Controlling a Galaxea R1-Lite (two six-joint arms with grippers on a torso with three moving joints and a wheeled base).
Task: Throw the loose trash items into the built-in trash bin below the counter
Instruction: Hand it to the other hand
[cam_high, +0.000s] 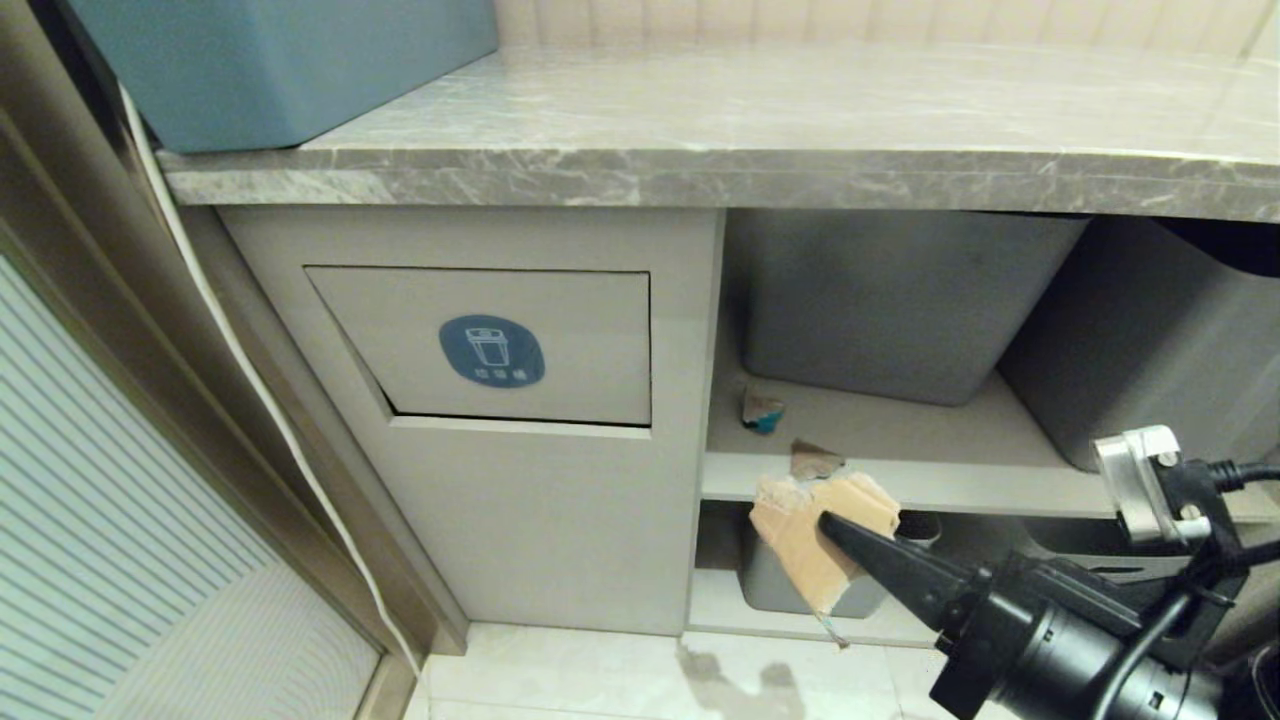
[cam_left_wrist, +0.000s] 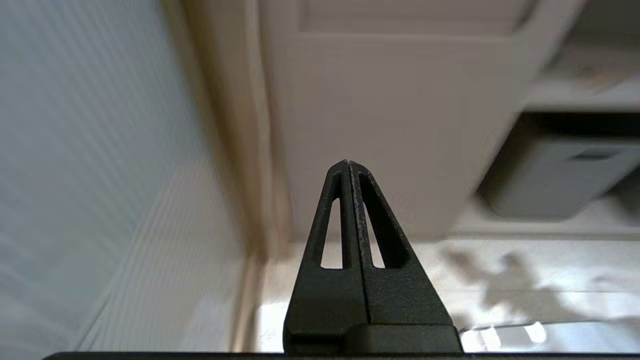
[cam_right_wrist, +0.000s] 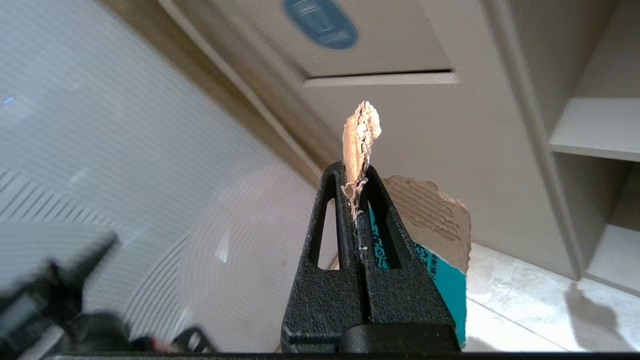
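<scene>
Right wrist view alone shows teal print on the cardboard scrap (cam_right_wrist: 430, 220) the right hand (cam_right_wrist: 356, 172) pinches.

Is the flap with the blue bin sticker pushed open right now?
No, the flap sits closed in the cabinet front, while the right gripper holds a cardboard scrap off to the side by the shelves.

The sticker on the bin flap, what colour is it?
The sticker is blue with a white bin symbol, clearest in the head view.
</scene>
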